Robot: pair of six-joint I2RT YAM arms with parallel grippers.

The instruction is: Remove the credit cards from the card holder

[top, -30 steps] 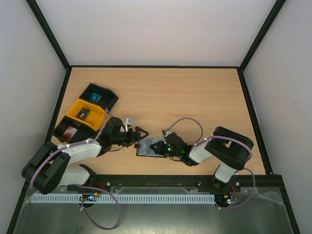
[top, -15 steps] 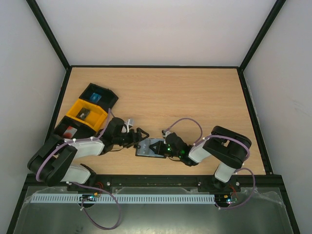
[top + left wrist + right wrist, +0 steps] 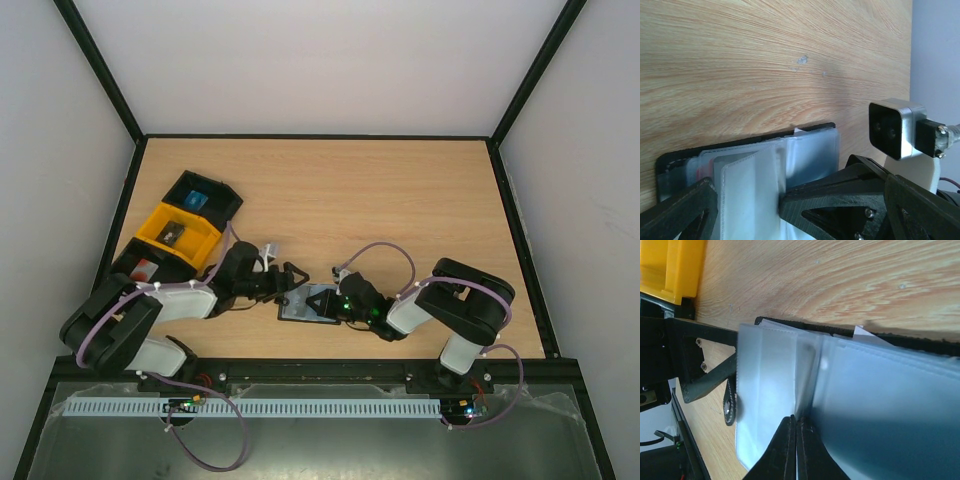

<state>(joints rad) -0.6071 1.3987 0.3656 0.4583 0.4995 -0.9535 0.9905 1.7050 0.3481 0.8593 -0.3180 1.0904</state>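
At the tabletop's [image 3: 400, 200] near edge the card holder [image 3: 298, 306] is clamped by the right pincer [image 3: 796, 424]; the left pincer [image 3: 747, 197] is spread wide.

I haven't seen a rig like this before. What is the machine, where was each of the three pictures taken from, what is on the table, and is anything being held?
The machine is two small robot arms bolted at the near edge of a wooden table. The wide picture looks down from above and behind them. The two close-ups come from a camera on each wrist.

From above, the left gripper and right gripper meet over the card holder, a black wallet lying open with clear sleeves. The right gripper is closed on one sleeve. The left gripper's fingers stand on either side of another sleeve, but they don't pinch it.

On the left are three trays. The far black tray holds a blue card, the yellow tray a grey card, and the near black tray a red card.
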